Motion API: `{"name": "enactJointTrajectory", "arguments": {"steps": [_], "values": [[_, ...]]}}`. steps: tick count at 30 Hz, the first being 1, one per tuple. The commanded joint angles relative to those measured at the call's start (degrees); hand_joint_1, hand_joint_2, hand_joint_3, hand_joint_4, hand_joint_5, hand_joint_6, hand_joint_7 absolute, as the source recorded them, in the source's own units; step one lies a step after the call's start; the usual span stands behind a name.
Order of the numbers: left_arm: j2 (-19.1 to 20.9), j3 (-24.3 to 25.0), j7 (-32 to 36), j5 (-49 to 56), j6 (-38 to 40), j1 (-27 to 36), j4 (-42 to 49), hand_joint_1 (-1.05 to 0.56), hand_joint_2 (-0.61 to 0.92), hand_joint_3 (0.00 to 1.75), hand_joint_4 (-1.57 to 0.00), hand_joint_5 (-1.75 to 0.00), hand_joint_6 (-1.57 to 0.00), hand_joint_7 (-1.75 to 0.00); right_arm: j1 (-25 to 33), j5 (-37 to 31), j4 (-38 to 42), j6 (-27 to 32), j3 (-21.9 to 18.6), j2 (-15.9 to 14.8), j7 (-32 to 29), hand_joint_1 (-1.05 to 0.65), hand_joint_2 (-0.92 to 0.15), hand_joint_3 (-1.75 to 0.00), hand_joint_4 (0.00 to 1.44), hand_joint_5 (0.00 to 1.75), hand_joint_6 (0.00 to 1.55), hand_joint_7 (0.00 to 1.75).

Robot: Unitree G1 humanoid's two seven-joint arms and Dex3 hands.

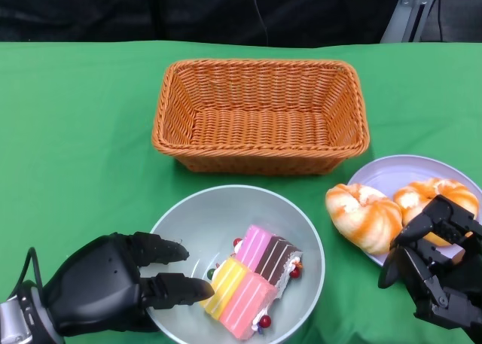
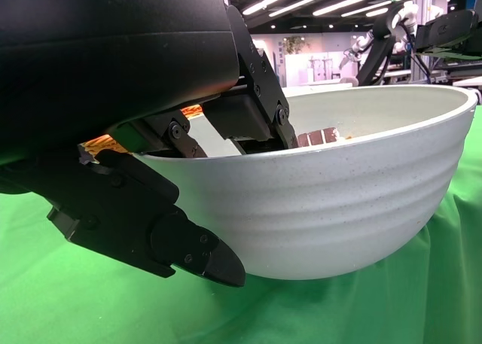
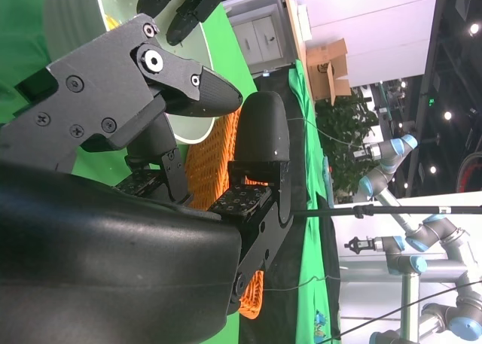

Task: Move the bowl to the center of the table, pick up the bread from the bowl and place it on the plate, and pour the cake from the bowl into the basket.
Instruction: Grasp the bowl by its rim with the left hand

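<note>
Bowl (image 1: 226, 208) on green tablecloth (image 1: 75, 133), left hand (image 1: 113, 284) open around rim; right hand (image 1: 437, 272) spread.

A green-clothed table (image 1: 68, 133) carries everything. A wicker basket (image 1: 260, 117) sits toward its far edge (mid-width). Near the front edge stand a bowl (image 1: 218, 216) and, rightward, a plate (image 1: 399, 175).

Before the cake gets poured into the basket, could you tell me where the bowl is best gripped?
Grip the bowl at its near-left rim, where the left hand already sits: fingers hook inside, another faces the ribbed outer wall. That side probably suits best, since it faces away from the basket, so tipping sends the cake forward.
</note>
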Motion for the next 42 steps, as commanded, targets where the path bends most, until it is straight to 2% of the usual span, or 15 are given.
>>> {"name": "enactJointTrajectory", "arguments": {"steps": [1, 4, 9, 11, 15, 16, 18, 20, 24, 30, 34, 39, 40, 41, 42], "values": [[-0.3, -1.9, 0.5, 1.1, 0.0, 0.2, 1.6, -0.33, 0.73, 0.00, -0.90, -0.03, -0.87, -0.02, 0.6, 0.5, -0.9, -0.3, -0.6, 0.1, -0.5, -0.20, -0.53, -0.99, 0.72, 1.61, 0.62, 1.33], [-1.2, -2.6, 4.2, 1.3, 0.6, 0.4, 2.5, -0.30, 0.75, 0.01, -1.00, -0.05, -0.97, -0.05, 0.7, 1.0, -1.1, 0.1, -0.6, 0.1, -0.4, -0.19, -0.53, -0.99, 0.71, 1.61, 0.62, 1.33], [-2.6, -4.3, 11.5, 1.9, -0.2, -0.4, 4.6, -0.27, 0.71, 0.00, -1.26, -0.08, -1.25, -0.09, 0.7, 1.1, -0.8, -0.4, -0.6, 0.2, 0.0, -0.17, -0.54, -0.99, 0.70, 1.61, 0.61, 1.32], [-3.0, -4.8, 14.1, 2.2, -0.3, -0.7, 5.2, -0.27, 0.71, 0.00, -1.30, -0.09, -1.29, -0.09, 0.8, 1.0, -1.0, -0.2, -0.5, 0.3, -0.3, -0.17, -0.53, -1.00, 0.71, 1.60, 0.61, 1.32], [-4.6, -5.5, 19.2, 2.0, -0.7, -1.1, 7.3, -0.15, 0.75, 0.02, -1.44, -0.17, -1.39, -0.11, 0.8, 1.0, -1.1, -0.1, -0.5, 0.6, -0.5, -0.18, -0.53, -1.01, 0.72, 1.57, 0.63, 1.30], [-4.8, -5.5, 19.3, 1.7, -0.7, -1.1, 7.7, -0.12, 0.76, 0.01, -1.39, -0.29, -1.39, -0.13, 0.8, 1.1, -0.9, -0.3, -0.6, 0.6, -0.4, -0.18, -0.52, -1.01, 0.72, 1.57, 0.62, 1.30], [-5.2, -5.5, 19.6, 1.2, -1.0, -1.2, 8.6, -0.08, 0.78, 0.01, -1.19, -0.71, -1.34, -0.25, 0.8, 0.9, -0.8, -0.4, -0.6, 0.7, -0.4, -0.19, -0.52, -1.01, 0.72, 1.56, 0.62, 1.30], [-5.6, -5.5, 20.0, 0.9, -1.4, -1.4, 9.4, -0.05, 0.81, 0.01, -1.11, -0.87, -1.19, -0.54, 0.8, 0.5, -0.7, -0.9, -0.6, 1.0, -0.6, -0.20, -0.53, -0.99, 0.72, 1.56, 0.63, 1.29], [-5.3, -5.3, 19.7, 0.3, -2.1, -1.4, 9.8, -0.06, 0.84, 0.01, -1.08, -0.92, -1.11, -0.70, 0.9, 0.3, -0.8, -0.9, -0.5, 1.2, -0.8, -0.20, -0.54, -0.97, 0.72, 1.56, 0.63, 1.29], [-5.0, -5.0, 19.7, -0.6, -2.9, -1.4, 9.9, -0.05, 0.84, 0.02, -1.07, -0.93, -1.10, -0.71, 0.8, 0.5, -1.0, -0.2, -0.7, 1.0, -0.6, -0.20, -0.55, -0.96, 0.71, 1.56, 0.62, 1.30], [-4.5, -4.5, 19.0, -1.3, -3.6, -1.0, 9.3, 0.01, 0.86, 0.06, -1.04, -1.05, -1.00, -0.98, 0.7, 0.8, -0.8, 0.0, -1.0, 0.9, -0.6, -0.18, -0.56, -0.95, 0.72, 1.54, 0.63, 1.26], [-3.8, -3.6, 18.6, -2.2, -4.5, -0.6, 8.4, 0.01, 0.86, 0.10, -1.03, -1.06, -0.98, -1.02, 0.4, 1.7, -0.2, 0.1, -1.2, 0.7, 0.3, -0.17, -0.57, -0.93, 0.72, 1.53, 0.64, 1.25], [-3.7, -3.4, 18.6, -2.4, -4.9, -0.5, 8.1, 0.01, 0.85, 0.13, -1.04, -1.05, -0.99, -1.02, 0.4, 1.7, -0.2, 0.1, -1.2, 0.7, 0.2, -0.16, -0.57, -0.94, 0.72, 1.53, 0.64, 1.24], [-3.5, -3.2, 18.6, -2.5, -5.1, -0.4, 7.8, 0.01, 0.80, 0.24, -1.04, -1.03, -0.99, -1.01, 0.4, 1.7, -0.2, 0.1, -1.2, 0.8, 0.1, -0.16, -0.57, -0.94, 0.72, 1.53, 0.64, 1.24], [-3.4, -3.0, 18.6, -2.4, -5.3, -0.3, 7.5, 0.01, 0.69, 0.46, -1.05, -1.02, -0.99, -1.01, 0.3, 1.5, -0.1, 0.0, -1.2, 0.9, 0.0, -0.15, -0.57, -0.94, 0.72, 1.53, 0.64, 1.24]]}}
